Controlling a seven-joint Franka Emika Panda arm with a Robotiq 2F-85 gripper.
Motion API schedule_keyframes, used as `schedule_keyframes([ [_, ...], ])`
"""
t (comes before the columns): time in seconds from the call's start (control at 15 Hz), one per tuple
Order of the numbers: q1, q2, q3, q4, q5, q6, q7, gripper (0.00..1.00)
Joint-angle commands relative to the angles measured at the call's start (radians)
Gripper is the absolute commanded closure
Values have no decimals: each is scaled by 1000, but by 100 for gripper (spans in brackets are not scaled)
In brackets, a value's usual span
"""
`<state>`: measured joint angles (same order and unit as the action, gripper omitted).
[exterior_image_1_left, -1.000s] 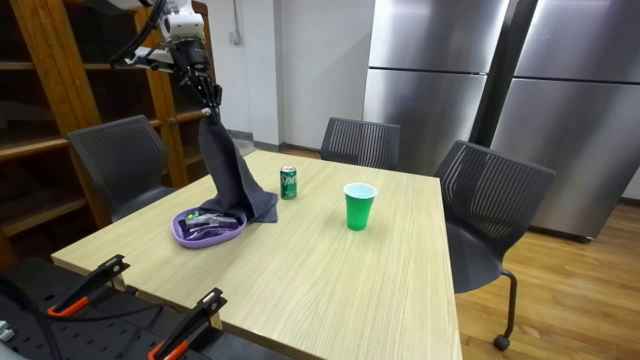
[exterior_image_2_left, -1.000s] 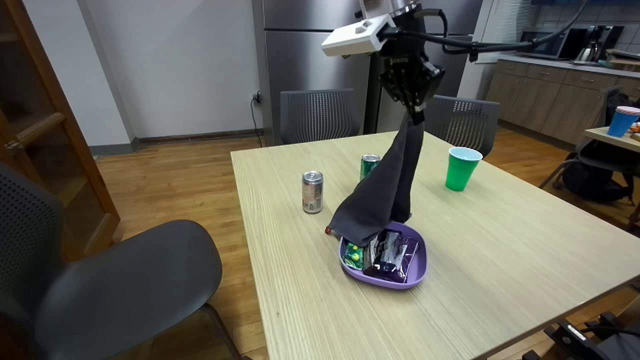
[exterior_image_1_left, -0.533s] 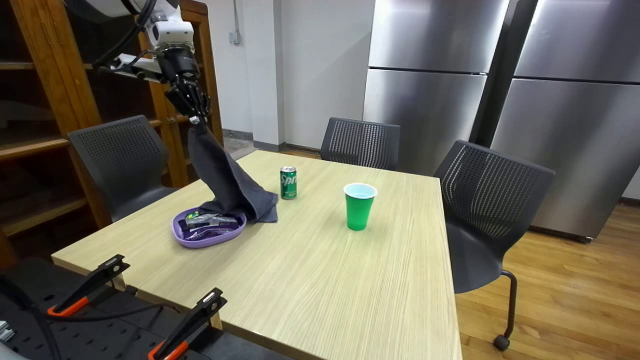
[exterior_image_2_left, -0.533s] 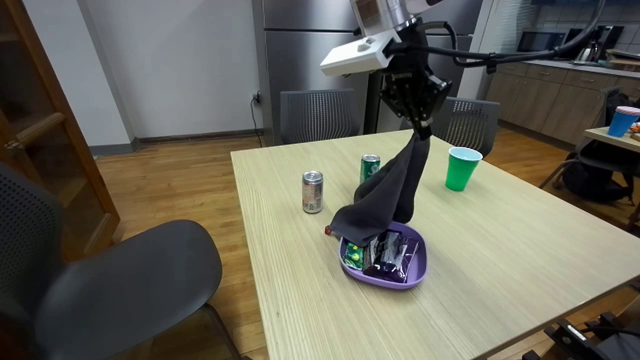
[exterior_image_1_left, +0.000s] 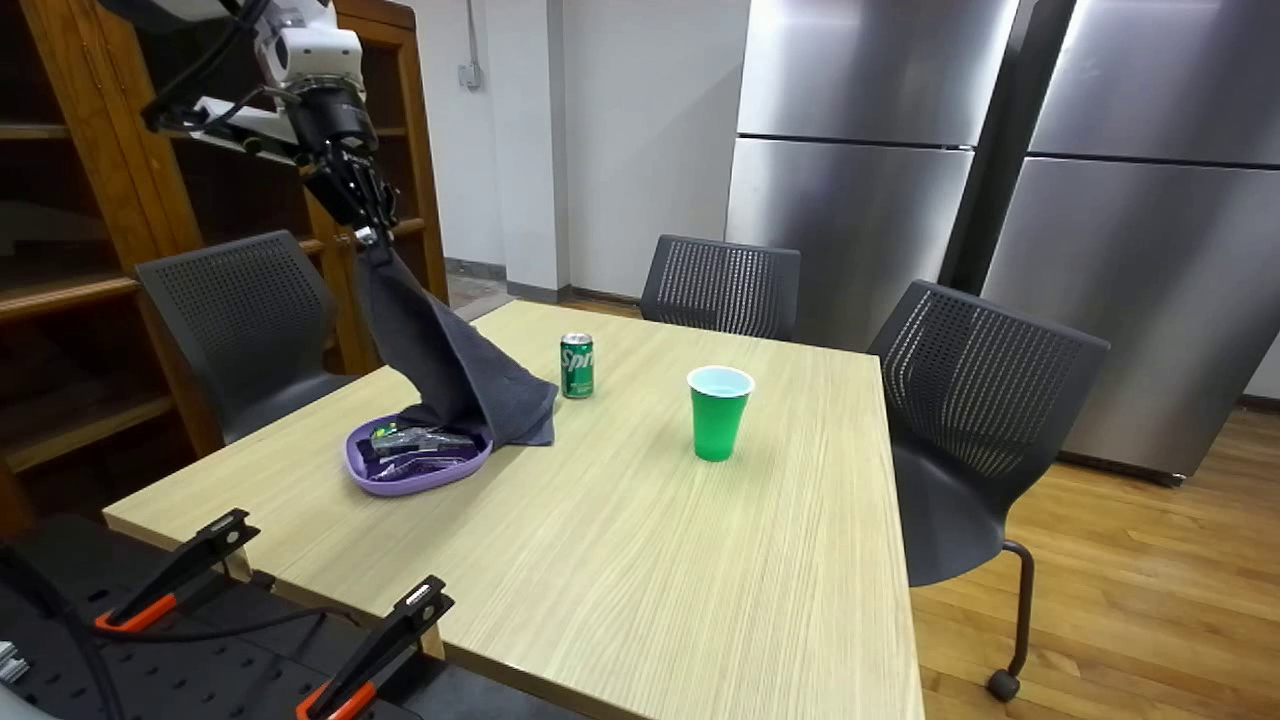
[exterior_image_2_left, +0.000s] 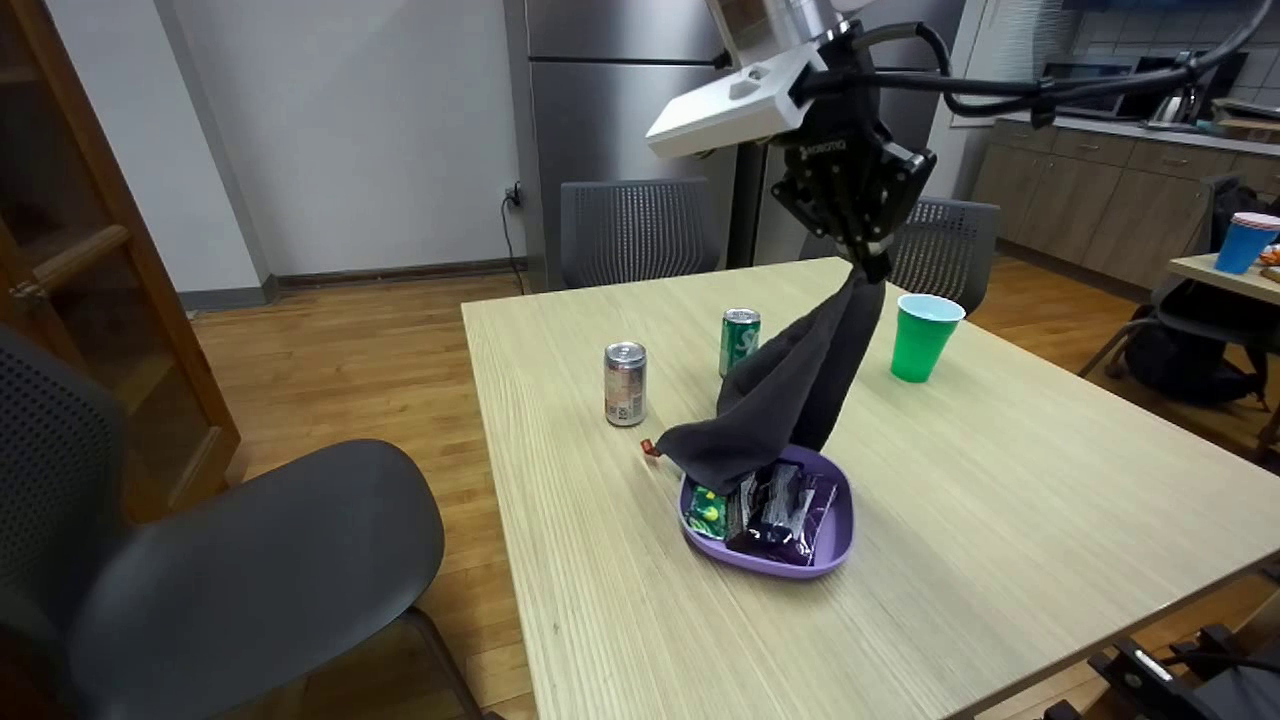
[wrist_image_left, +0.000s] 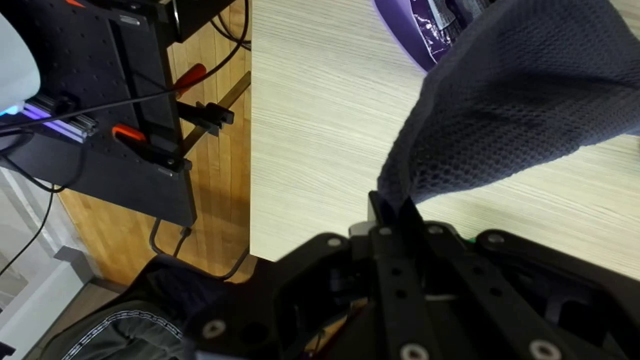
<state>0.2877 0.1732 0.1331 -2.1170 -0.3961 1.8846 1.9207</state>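
Grpr (exterior_image_2_left: 876, 266) pinched tight on top of cloth (exterior_image_2_left: 772, 400); low end over edge of tray (exterior_image_2_left: 768, 568) w/ packs (exterior_image_2_left: 780, 510); green can (exterior_image_1_left: 577, 368) nearer far edge of tbl (exterior_image_1_left: 780, 560).

Wall (exterior_image_2_left: 360, 130): pale, with a dark baseboard (exterior_image_2_left: 400, 273) along its foot
Floor (exterior_image_2_left: 340, 370): honey-toned wood planks
Refrigerators (exterior_image_1_left: 850, 230): two, stainless steel, with a dark gap between
Cabinet (exterior_image_1_left: 150, 180): brown wood with glass-paned doors
Table (exterior_image_1_left: 700, 560): pale, wood-grained top
Chairs (exterior_image_1_left: 985, 400): dark grey with perforated backs, standing around the table
Kitchen units (exterior_image_2_left: 1085, 190): drawers above cupboards, far back in an exterior view
Light: bright streaks down the steel doors (exterior_image_1_left: 870, 60)
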Motion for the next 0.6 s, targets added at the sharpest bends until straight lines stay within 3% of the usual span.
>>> schedule_keyframes([
  [0.0, -3, -44, 21, -35, 1, -50, -22, 99],
  [0.53, 5, -2, 47, -45, 3, -91, -61, 99],
])
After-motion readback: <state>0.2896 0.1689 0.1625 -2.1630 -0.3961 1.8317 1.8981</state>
